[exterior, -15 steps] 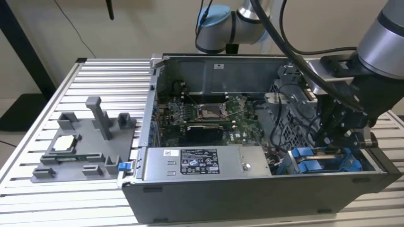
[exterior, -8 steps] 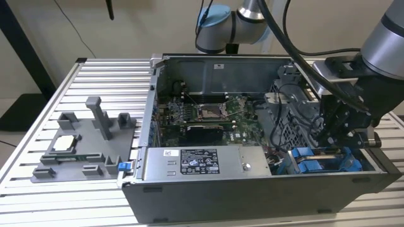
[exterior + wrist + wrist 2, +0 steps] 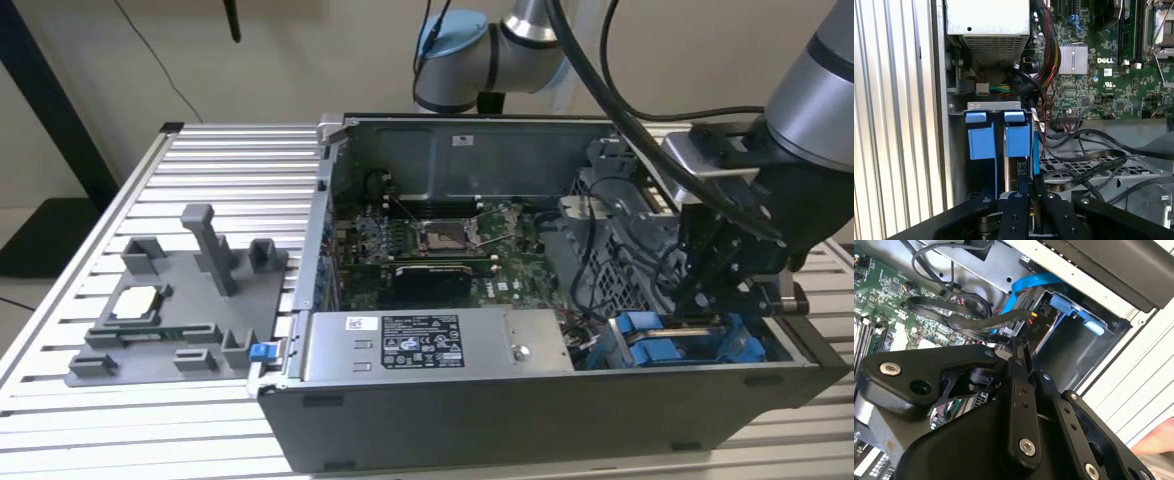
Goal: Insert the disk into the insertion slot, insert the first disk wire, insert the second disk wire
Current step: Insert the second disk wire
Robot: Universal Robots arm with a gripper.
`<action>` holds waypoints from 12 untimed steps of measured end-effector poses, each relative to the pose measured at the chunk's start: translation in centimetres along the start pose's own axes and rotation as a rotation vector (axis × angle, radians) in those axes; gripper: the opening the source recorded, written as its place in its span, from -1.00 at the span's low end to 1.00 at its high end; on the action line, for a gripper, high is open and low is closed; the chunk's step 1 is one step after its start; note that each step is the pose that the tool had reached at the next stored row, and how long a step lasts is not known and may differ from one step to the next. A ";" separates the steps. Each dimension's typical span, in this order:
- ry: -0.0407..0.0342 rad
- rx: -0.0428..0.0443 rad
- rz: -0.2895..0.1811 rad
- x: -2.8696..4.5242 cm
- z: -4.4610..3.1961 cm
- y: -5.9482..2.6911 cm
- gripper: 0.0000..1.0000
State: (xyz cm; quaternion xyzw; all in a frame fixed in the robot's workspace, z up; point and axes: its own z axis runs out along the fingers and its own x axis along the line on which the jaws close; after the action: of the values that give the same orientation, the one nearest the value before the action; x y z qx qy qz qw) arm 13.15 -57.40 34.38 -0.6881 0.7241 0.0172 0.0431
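Observation:
The disk's bright blue carrier [image 3: 1018, 142] stands edge-up in the insertion slot [image 3: 994, 106], the grey drive bay at the case's corner on the exterior view's right [image 3: 654, 345]. My gripper [image 3: 1030, 197] reaches down into that bay [image 3: 701, 305]. Its fingers [image 3: 1021, 390] are pressed together on the connector end of a flat black disk wire [image 3: 979, 322], right at the disk's end. That wire loops away over the perforated cage [image 3: 1089, 172]. A blue disk wire [image 3: 1026, 287] runs down beside the bay's blue tab [image 3: 1074, 310]. The disk's silver body is hidden.
The silver labelled power-supply box [image 3: 427, 340] sits beside the bay. The green motherboard [image 3: 427, 240] with its black CPU socket lies deeper in the case. Cable bundles [image 3: 1046, 60] crowd the gap beside the bay. A grey fixture [image 3: 174, 300] stands on the slatted table at the exterior view's left.

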 end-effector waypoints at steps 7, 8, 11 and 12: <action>0.0056 0.0009 0.007 0.02 0.25 -0.08 -1.00; 0.0063 0.0009 0.007 0.03 0.34 -0.08 -1.00; 0.0075 0.0010 0.008 0.07 0.78 -0.06 -1.00; 0.0083 0.0011 0.008 0.08 0.91 -0.06 -1.00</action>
State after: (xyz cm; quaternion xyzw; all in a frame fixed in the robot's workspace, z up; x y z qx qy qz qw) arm 13.24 -57.41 33.47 -0.6852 0.7271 0.0142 0.0404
